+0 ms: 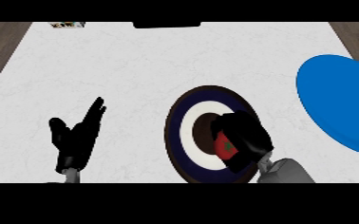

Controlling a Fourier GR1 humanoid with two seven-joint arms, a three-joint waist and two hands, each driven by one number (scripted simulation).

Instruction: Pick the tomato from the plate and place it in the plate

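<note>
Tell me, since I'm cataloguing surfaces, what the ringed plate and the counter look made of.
The ringed plate looks like glazed ceramic, given its crisp navy, white and brown rings, though painted plastic is possible. The counter looks like pale polished stone, with faint grey veining.

The white marbled counter (pixel 161 66) carries two plates. A dark ringed plate (pixel 184 123) lies near the front centre. A blue plate (pixel 326 95) lies at the right edge.

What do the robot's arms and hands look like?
Both hands are black, each with slim fingers and a thumb: the left hand and the right hand. The right forearm is a smooth grey shell. No cables or markings show.
</note>
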